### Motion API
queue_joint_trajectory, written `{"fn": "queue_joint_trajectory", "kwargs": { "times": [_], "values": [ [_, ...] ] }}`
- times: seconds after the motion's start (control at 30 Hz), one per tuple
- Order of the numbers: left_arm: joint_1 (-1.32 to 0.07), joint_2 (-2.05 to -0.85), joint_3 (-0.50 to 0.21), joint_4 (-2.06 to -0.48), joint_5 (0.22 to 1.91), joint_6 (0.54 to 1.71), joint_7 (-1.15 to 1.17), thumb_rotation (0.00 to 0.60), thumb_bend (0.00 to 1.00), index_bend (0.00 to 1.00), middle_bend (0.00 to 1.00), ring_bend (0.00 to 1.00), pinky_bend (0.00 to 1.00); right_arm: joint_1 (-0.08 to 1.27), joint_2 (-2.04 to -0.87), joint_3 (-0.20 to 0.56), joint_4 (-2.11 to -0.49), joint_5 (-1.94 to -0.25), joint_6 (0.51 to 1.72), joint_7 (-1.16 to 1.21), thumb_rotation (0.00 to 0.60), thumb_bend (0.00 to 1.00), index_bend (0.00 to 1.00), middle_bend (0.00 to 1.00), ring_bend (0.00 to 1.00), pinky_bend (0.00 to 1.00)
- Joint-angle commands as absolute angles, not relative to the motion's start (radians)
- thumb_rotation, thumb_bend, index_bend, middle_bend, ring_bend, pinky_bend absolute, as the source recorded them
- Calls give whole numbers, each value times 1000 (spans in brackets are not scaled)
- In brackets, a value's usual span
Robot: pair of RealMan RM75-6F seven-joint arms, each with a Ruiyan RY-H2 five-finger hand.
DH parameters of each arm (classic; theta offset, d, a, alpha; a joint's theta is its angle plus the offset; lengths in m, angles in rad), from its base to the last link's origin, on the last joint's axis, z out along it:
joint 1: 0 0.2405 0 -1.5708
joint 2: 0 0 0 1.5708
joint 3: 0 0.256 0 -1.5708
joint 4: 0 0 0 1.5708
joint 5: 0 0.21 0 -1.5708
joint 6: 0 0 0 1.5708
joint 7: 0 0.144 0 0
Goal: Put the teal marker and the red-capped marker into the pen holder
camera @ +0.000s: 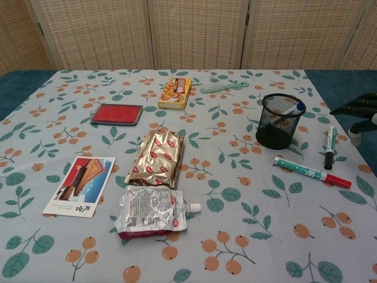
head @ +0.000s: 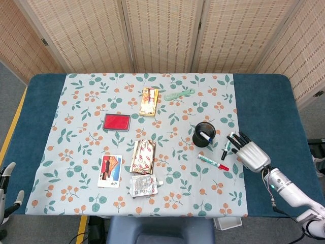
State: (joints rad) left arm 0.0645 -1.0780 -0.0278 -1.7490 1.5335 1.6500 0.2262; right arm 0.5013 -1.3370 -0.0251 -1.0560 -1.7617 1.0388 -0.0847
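My left hand [head: 6, 184] sits idle off the tablecloth's lower left corner, fingers apart with nothing in them. Going rightward across the cloth [head: 81, 76] I pass a red case [head: 117, 122], a postcard [head: 110, 171], a gold foil packet [head: 143, 156] with a white pouch [head: 144, 185] at its 6 o'clock, then a snack box [head: 149, 101] and a green comb [head: 179, 94] further back. None of those concern me. The black mesh pen holder [camera: 282, 105] stands upright right of centre and already carries one blue-tipped pen, but neither of my two markers. The red-capped marker [camera: 312, 172] lies flat on the cloth at about 5 o'clock from the holder, near it but not touching. The teal marker [camera: 330, 147] lies at about 4 o'clock from the holder, black cap toward me. My right hand [head: 249, 153] is at the cloth's right edge, fingers spread wide and empty, fingertips [head: 231, 140] just over the far end of the teal marker; I can't tell whether they touch it. As I judge it, nothing is done yet: both markers remain to be picked up and dropped in, and I am only at the reach for the first.
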Motion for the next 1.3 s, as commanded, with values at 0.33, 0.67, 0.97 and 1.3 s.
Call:
{"fn": "queue_joint_trajectory", "kwargs": {
  "times": [0.33, 0.67, 0.97, 1.3],
  "values": [
    [69, -1070, -27, -1745, 1544, 1660, 207, 600, 401, 7, 194, 71, 268, 550, -1455, -35, -931, -1725, 1003, -44, 600, 328, 378, 0, 0, 0],
    [67, -1068, -28, -1739, 1547, 1659, 199, 600, 400, 3, 200, 71, 268, 575, -1494, -35, -900, -1693, 985, -36, 600, 328, 378, 0, 0, 0],
    [68, -1067, -28, -1734, 1551, 1662, 193, 600, 400, 0, 200, 71, 268, 590, -1536, -42, -856, -1676, 973, -26, 600, 324, 378, 0, 0, 0],
    [69, -1065, -30, -1730, 1550, 1665, 185, 600, 400, 0, 200, 71, 268, 608, -1573, -47, -814, -1660, 961, -12, 600, 316, 398, 3, 0, 0]
  ]
}}
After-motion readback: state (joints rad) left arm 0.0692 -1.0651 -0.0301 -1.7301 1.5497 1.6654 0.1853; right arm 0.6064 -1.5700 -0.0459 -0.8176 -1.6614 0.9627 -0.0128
